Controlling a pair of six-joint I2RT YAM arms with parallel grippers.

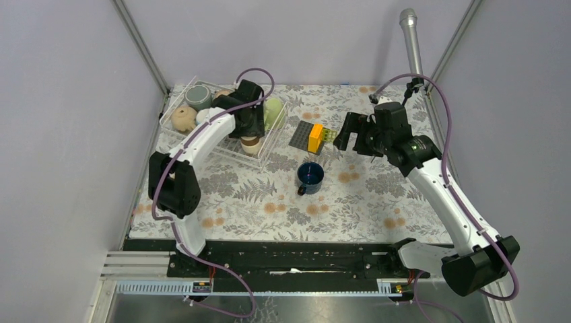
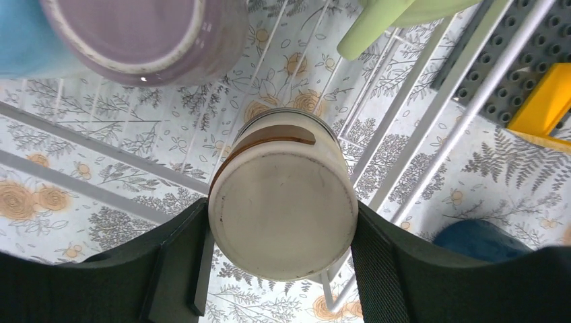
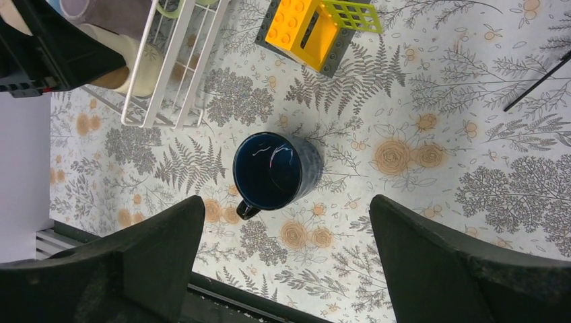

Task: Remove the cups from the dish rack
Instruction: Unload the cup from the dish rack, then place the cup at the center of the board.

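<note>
Reaching into the dish rack [image 3: 168, 81] at the far left of the flowered surface [image 1: 377, 202], the left claw [image 2: 279, 210] is clamped on a cream mug [image 2: 283, 202] with a tan band, one finger pressed to each side. This mug is upside down at the rack's near right corner, and I cannot tell whether it rests on the bars. A mauve mug [image 2: 135, 33], a light blue mug [image 2: 20, 40], a pale green mug [image 1: 273, 113], a grey mug [image 1: 198, 96] and a tan mug [image 1: 183, 118] also sit in the rack. The right claw [image 3: 286, 202] hangs above the surface with its fingers wide apart, gripping nothing. Below it a navy mug [image 1: 310, 176] stands upright on the surface, outside the rack. Beyond that, a yellow block [image 1: 315, 137] and a green block [image 1: 328, 134] sit on a dark studded plate [image 1: 301, 136].
</note>
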